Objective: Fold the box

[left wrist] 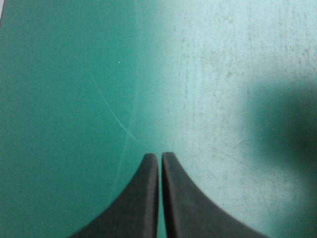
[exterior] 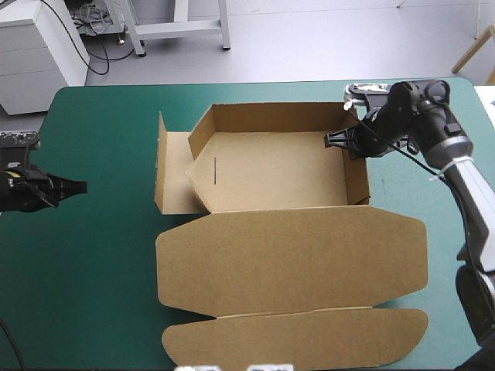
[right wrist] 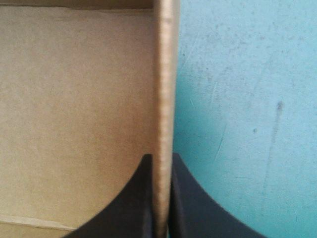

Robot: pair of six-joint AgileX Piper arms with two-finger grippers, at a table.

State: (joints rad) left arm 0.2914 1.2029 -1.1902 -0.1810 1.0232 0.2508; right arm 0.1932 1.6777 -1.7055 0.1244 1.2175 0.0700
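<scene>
The table (exterior: 93, 263) has its widest bare stretch on the left, a broad band of teal-green cover running from the far edge to the near one. On the right only a narrow strip stays free beside the box (exterior: 271, 174), and the right arm fills most of that.

The box sits in the middle of the table, a little toward the right. Its far wall stands close to the table's far edge. The lid (exterior: 294, 259) lies flat and open toward the near edge, and its front flap (exterior: 294, 340) reaches almost to that edge.

The tray (exterior: 309, 182) is open on top, with the far wall, the right wall (exterior: 356, 166) and the near fold raised. Its floor shows plain brown board with a short dark slit (exterior: 214, 171) near the left end. The left end panel (exterior: 176, 170) seems to lie folded out on the cover with its outer strip standing, though the angle makes that hard to judge.

The right gripper (exterior: 334, 141) is clamped on the tray's right wall near the far corner. In the right wrist view its black fingers (right wrist: 133, 198) pinch the wall's top edge (right wrist: 166, 74), one inside the tray and one over the cover.

The left gripper (exterior: 80, 186) is held still well above the cover near the table's left edge, well apart from the box. Its fingers (left wrist: 143, 198) are pressed together with nothing between them.
</scene>
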